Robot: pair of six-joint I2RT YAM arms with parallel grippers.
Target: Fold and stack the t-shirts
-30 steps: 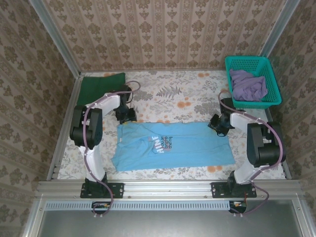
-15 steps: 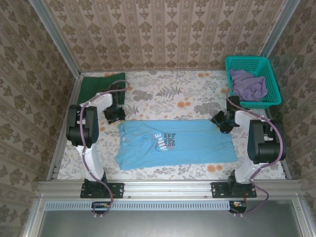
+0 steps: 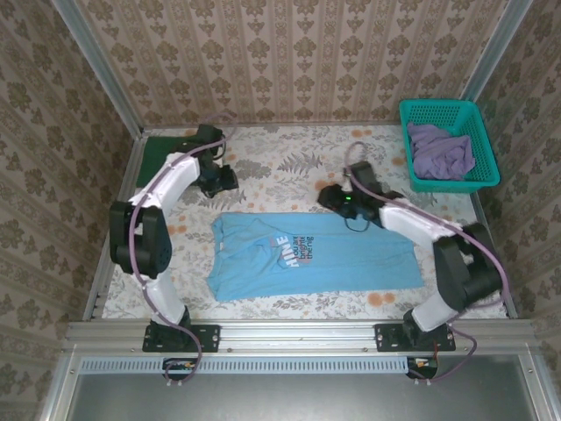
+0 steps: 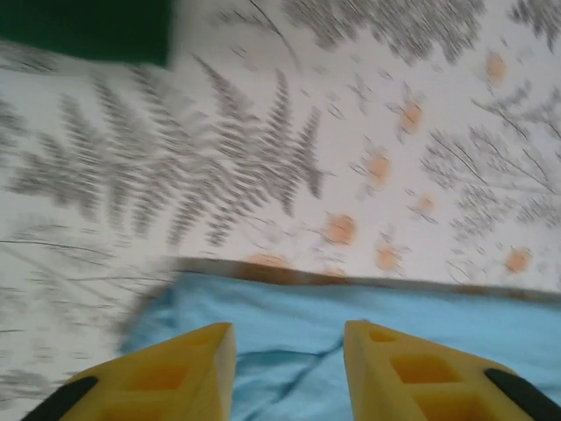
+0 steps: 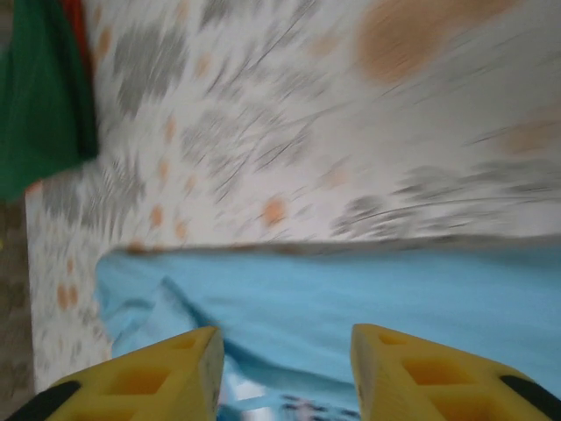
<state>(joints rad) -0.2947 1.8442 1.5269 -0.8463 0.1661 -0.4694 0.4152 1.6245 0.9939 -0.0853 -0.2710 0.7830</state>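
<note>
The light blue t-shirt (image 3: 324,259) lies spread flat on the table with its dark chest lettering up. My left gripper (image 3: 220,181) hovers open just behind the shirt's far left corner; in the left wrist view its yellow fingers (image 4: 175,373) stand apart over the blue cloth (image 4: 377,307). My right gripper (image 3: 332,197) is open above the middle of the shirt's far edge, and blue cloth (image 5: 368,294) shows between its tips (image 5: 285,360). The dark green t-shirt (image 3: 160,147) lies folded at the back left. The dull purple t-shirt (image 3: 441,151) sits crumpled in the basket.
A teal plastic mesh basket (image 3: 438,110) stands at the back right corner. The floral tablecloth (image 3: 289,162) is bare behind the blue shirt. Patterned walls and metal rails close the table in on three sides.
The left gripper has moved back and slightly right, away from the shirt's corner. The right arm has swung left from the shirt's right end to the middle of its far edge.
</note>
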